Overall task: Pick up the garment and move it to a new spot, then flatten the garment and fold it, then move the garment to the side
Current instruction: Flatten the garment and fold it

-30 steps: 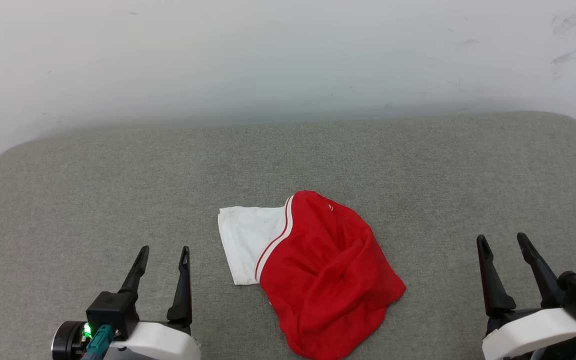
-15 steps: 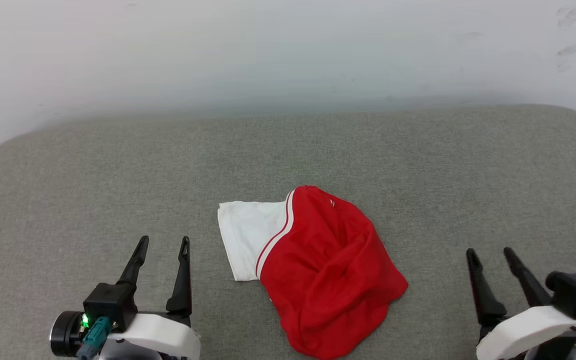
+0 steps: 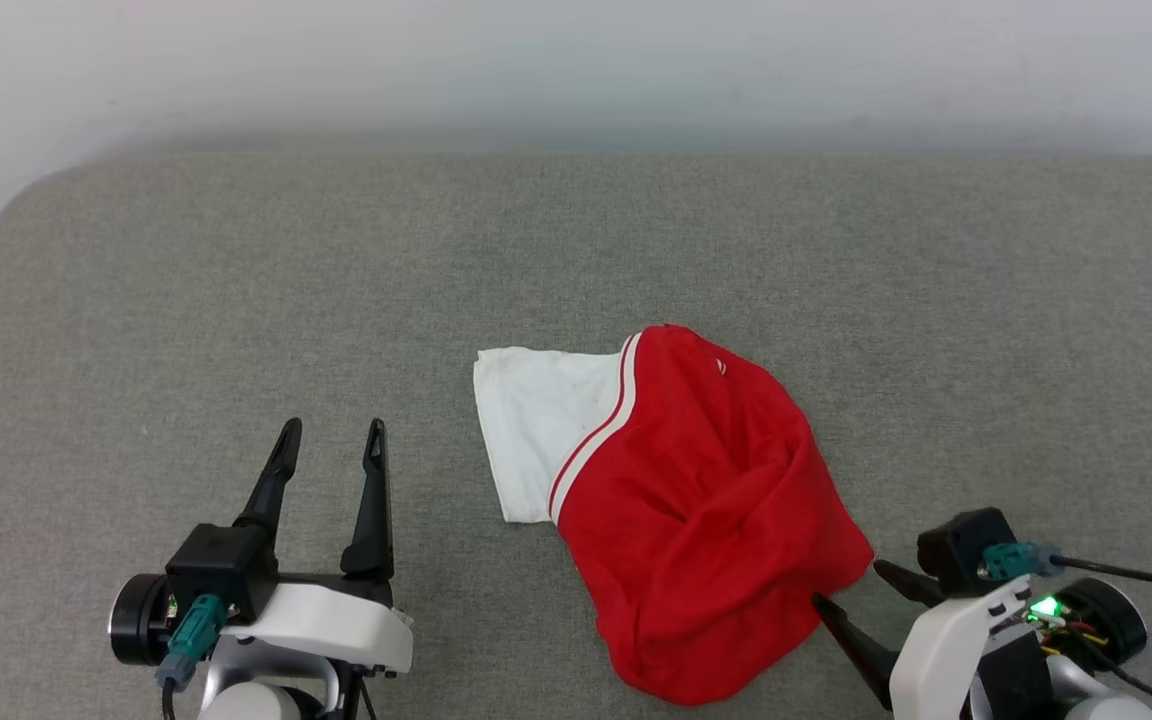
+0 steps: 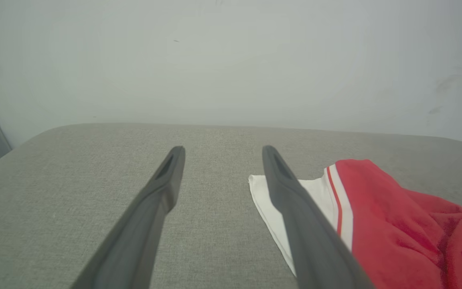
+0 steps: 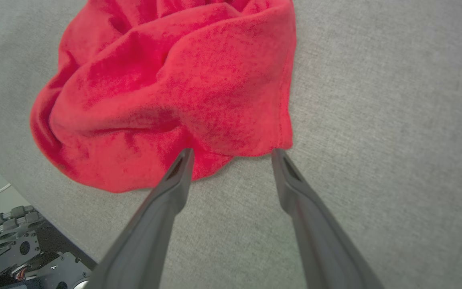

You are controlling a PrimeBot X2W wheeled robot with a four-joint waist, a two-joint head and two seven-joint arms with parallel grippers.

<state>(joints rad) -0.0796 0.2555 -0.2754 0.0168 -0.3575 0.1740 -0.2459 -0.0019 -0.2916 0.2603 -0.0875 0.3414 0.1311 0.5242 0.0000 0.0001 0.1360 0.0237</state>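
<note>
Finds garment (image 3: 696,520) crumpled right at the parted, empty tips of right gripper (image 3: 848,584); near, rightward of left gripper (image 3: 334,427), likewise parted, empty.

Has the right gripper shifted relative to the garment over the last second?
Yes. Measured against the garment, the right gripper has swung in from well to its right; its spread fingers now reach the red lower-right edge.

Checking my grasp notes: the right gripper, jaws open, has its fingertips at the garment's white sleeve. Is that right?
Not the sleeve. The right gripper, jaws open, has its fingertips at the red edge of the garment, as the right wrist view shows. The white sleeve lies at the opposite side.
</note>
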